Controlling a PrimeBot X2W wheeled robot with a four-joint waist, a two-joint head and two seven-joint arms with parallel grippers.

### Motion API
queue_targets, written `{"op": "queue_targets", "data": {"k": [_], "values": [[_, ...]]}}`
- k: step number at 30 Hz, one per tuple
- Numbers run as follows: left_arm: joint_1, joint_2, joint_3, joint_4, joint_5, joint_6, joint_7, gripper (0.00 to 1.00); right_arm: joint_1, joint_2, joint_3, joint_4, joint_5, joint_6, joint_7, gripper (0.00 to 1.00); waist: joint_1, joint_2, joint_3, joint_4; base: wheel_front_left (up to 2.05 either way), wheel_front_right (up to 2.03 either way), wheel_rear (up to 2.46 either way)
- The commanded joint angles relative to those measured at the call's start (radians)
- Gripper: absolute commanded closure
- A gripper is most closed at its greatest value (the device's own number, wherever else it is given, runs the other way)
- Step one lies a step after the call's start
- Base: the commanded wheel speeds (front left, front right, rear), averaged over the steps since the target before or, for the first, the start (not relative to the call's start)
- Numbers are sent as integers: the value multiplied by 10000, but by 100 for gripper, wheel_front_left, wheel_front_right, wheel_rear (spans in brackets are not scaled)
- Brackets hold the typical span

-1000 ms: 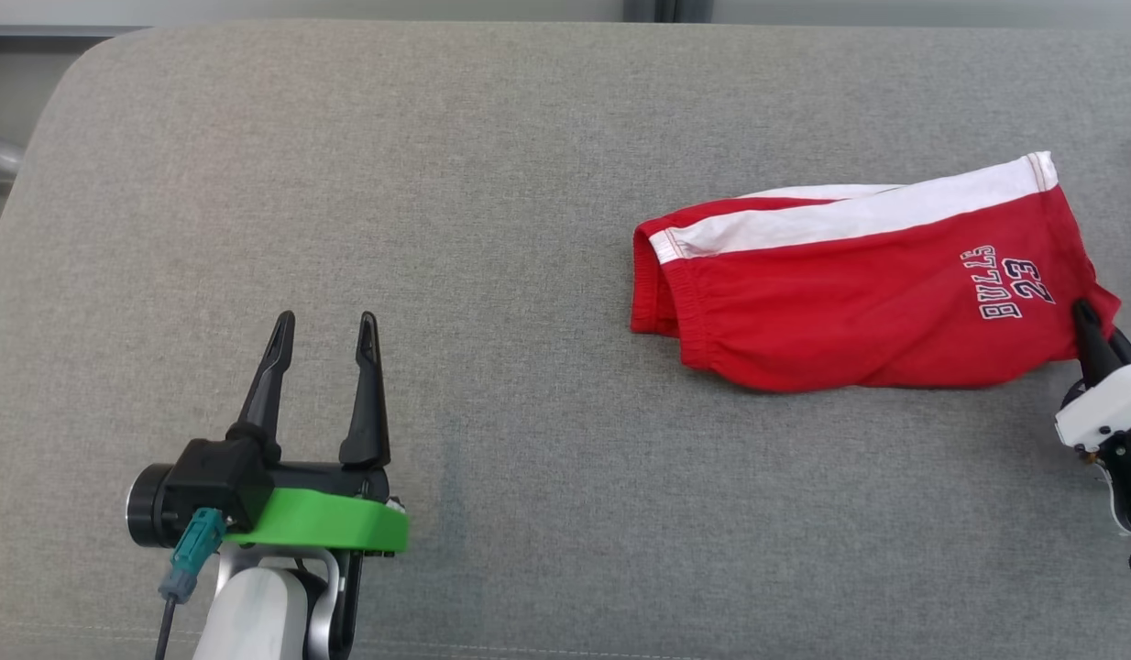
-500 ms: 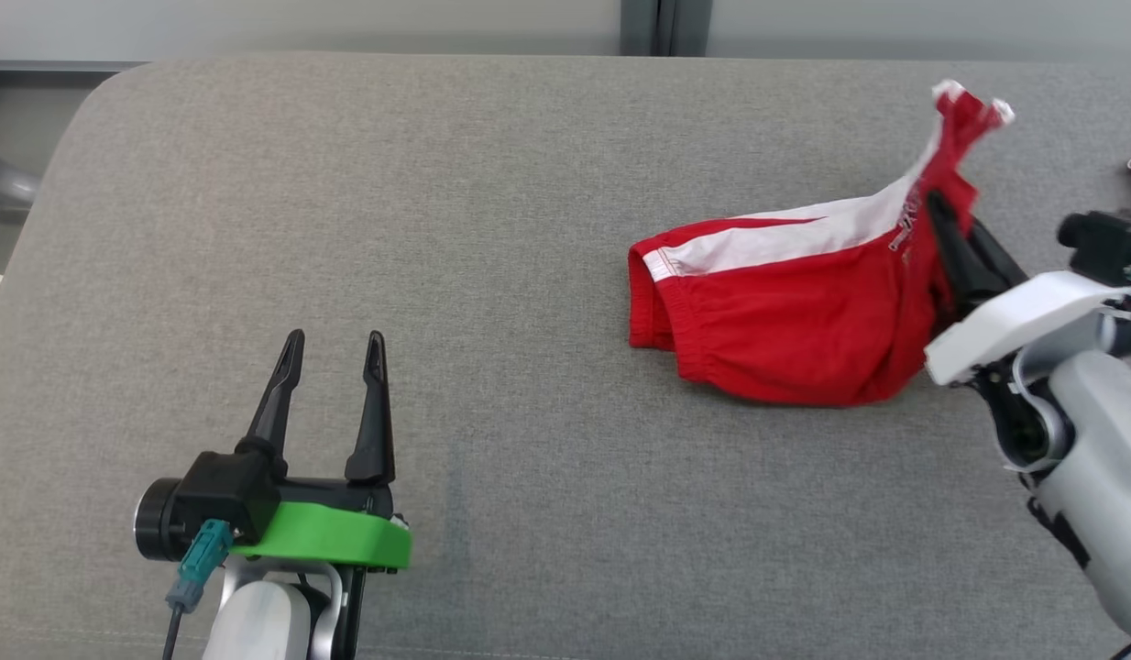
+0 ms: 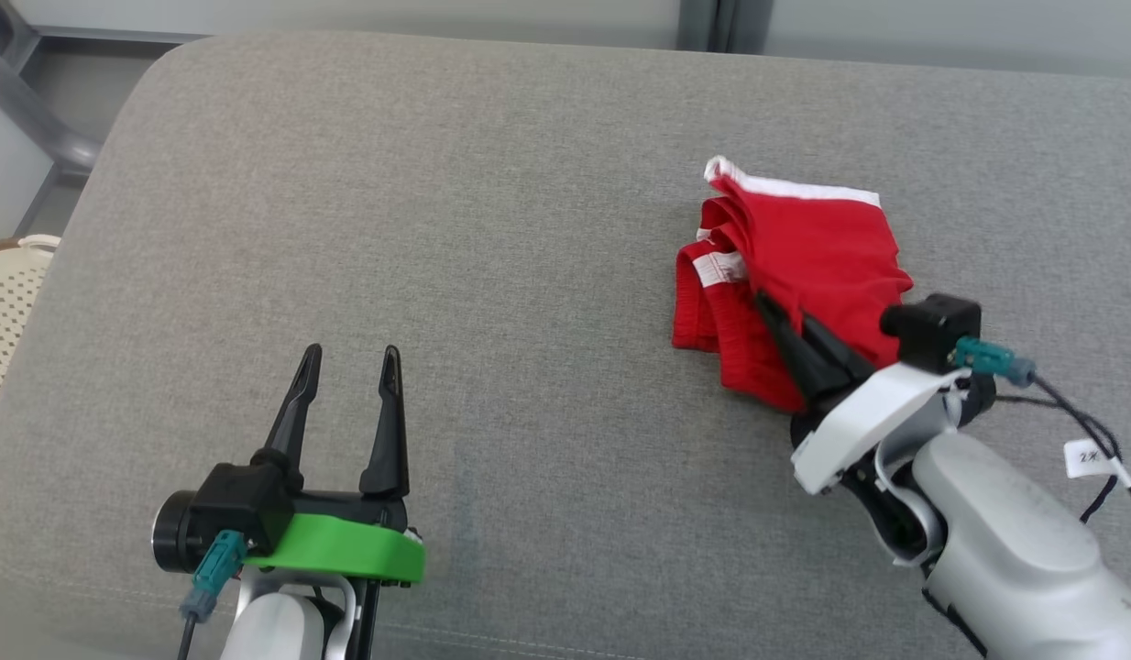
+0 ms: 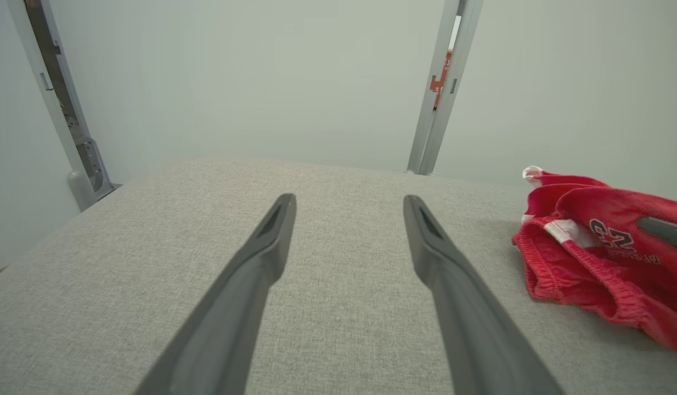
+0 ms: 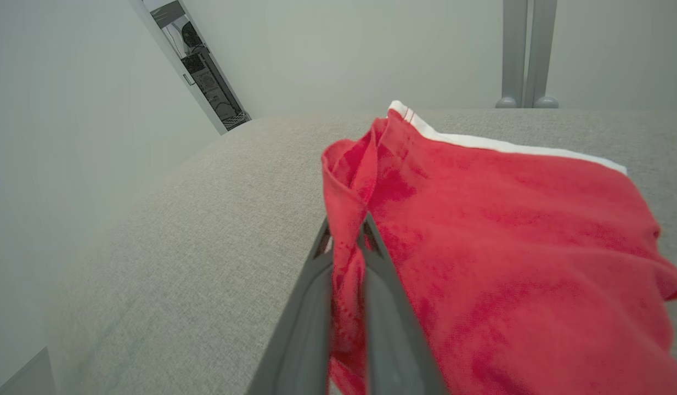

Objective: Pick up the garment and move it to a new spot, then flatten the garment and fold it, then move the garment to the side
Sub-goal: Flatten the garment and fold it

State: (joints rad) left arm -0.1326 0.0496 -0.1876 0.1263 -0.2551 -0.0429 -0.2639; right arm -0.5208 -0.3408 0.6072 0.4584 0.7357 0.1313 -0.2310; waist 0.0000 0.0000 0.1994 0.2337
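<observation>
My right fingers (image 3: 790,344) were pinched nearly shut on a fold of the red basketball shorts (image 3: 804,247), which lay bunched on the grey fabric worktop (image 3: 437,183), right of centre. My left fingers (image 3: 389,412) stood wide apart and empty, well clear of them. I judged the shorts light, limp and not slippery. They'd sag and drag from one pinch, so the elastic waistband or a hem corner looked the better hold. The gathered waistband faced my left and the white-trimmed edge lay away from me. Crumpled so, the long axis seemed to run near-to-far, though I couldn't be sure.
</observation>
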Motion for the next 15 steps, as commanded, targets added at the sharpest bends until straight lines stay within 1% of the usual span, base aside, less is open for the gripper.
{"op": "queue_targets", "data": {"k": [1,3,4,5,6,11,15], "values": [[11,24,-19,-22,-90,67,2,0,213,68,48,100,-67,-13,-89,96,0,0,75,132,0,0,0],[42,26,-75,-21,-142,98,2,0,409,228,230,172,-65,-13,-121,61,0,0,96,177,0,0,0],[56,26,-91,-23,-171,96,2,0,481,233,295,191,-88,-13,-128,56,0,0,104,186,0,0,0],[71,24,-113,-25,-192,108,2,0,546,223,383,197,-112,-13,-157,16,0,0,112,186,0,0,0],[90,24,-122,-25,-204,123,2,0,598,211,443,167,-121,-13,-185,0,0,0,110,175,0,0,0],[68,24,-102,-20,-194,166,2,0,536,-47,67,-139,-41,-13,-305,0,0,0,106,35,0,0,0],[-59,26,-129,-14,-126,175,2,0,421,-452,-897,-491,-121,-13,-340,0,0,0,94,-45,0,0,0]]}}
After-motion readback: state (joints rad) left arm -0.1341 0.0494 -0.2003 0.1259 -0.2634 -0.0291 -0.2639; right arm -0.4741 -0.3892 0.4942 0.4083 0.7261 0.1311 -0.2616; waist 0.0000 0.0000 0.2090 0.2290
